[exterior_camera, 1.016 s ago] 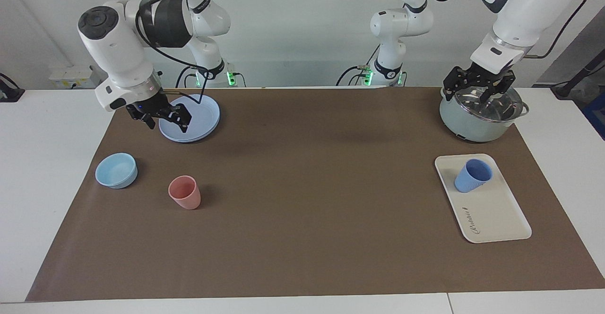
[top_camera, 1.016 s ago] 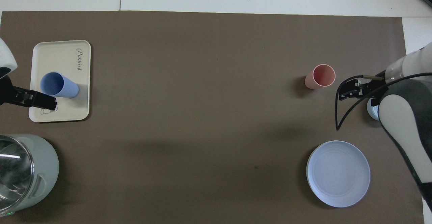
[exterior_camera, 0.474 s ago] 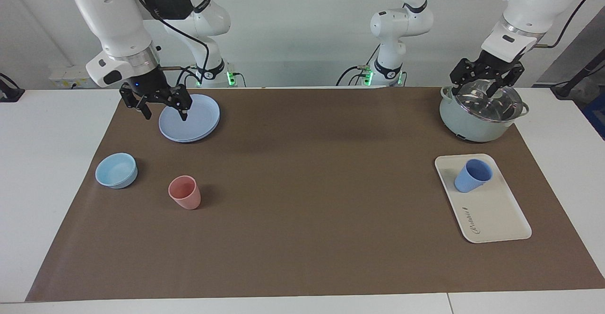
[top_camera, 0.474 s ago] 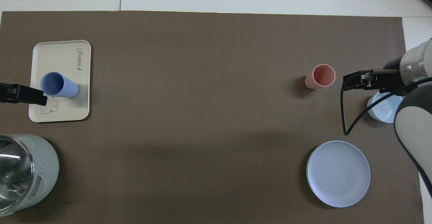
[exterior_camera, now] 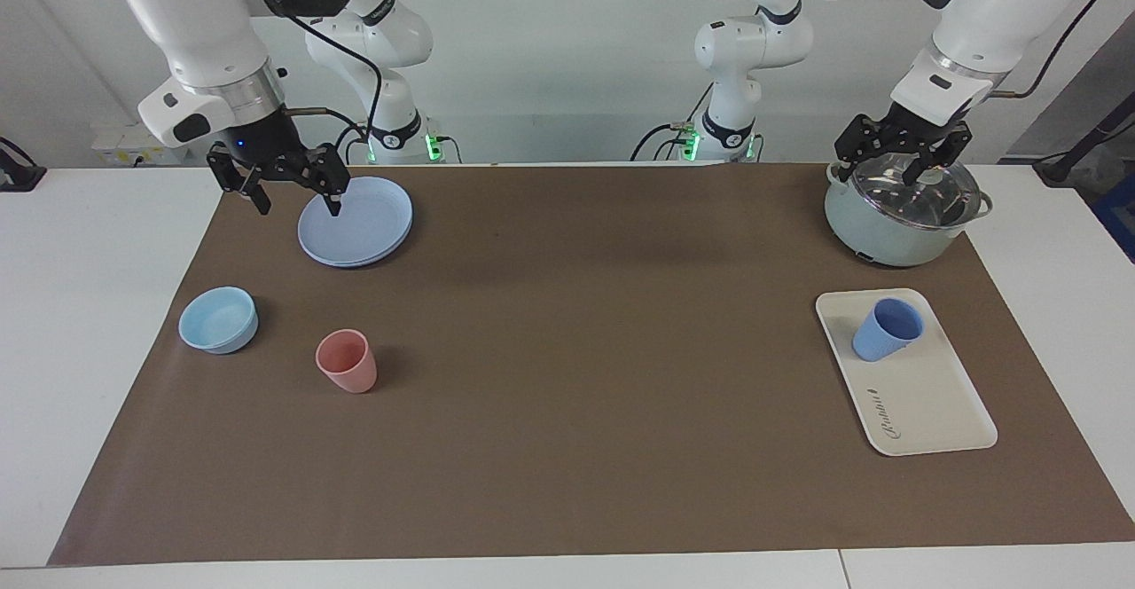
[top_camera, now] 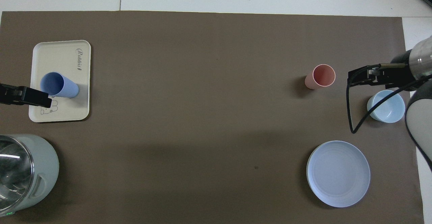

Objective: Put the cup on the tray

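The only writing I can read is script lettering on the tray (top_camera: pixel 61 53), at its end farthest from me; it seems to say "Rabbit", though the letters are small.

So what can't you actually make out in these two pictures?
- Pot: cut off by the overhead view's edge.
- Bear drawing on the tray: partly covered by the left gripper overhead, too small to see in the facing view.
- Inside of the cup: neither view shows its bottom.
- Right gripper: fingertips hidden by its own body overhead.
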{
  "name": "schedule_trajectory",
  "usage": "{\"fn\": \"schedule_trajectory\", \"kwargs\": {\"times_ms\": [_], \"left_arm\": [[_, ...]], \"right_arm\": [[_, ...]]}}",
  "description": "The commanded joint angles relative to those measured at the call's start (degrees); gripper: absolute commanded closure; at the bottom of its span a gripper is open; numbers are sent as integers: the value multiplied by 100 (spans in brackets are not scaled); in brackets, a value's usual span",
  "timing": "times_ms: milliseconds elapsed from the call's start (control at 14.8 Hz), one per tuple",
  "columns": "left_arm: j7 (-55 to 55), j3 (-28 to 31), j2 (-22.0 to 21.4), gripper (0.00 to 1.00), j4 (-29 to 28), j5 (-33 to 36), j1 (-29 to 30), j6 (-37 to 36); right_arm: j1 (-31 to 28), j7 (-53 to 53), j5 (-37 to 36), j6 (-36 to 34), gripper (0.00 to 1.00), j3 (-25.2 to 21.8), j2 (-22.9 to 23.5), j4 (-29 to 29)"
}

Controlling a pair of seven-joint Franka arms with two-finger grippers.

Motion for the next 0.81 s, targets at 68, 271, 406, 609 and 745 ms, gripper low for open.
{"fn": "schedule_trajectory", "kwargs": {"times_ms": [68,271,406,609,745], "left_arm": [[-77,10,-106,0,-117,-68,-2,8],[-77,10,-106,0,-117,-68,-2,8],[-77,10,-115,0,-126,-68,-2,8],[-60,10,-106,0,-117,-68,-2,8],[-86,1,-106,0,-117,-68,-11,-1]], "right_arm": [[-67,-184,-56,-123,1,14,-171,-192],[-84,-192,-38,-193,1,14,-197,-201],[-67,-175,15,-211,1,14,-197,-201],[-49,-149,15,-176,1,14,-197,-201],[-41,-140,15,-176,0,14,-197,-201]]}}
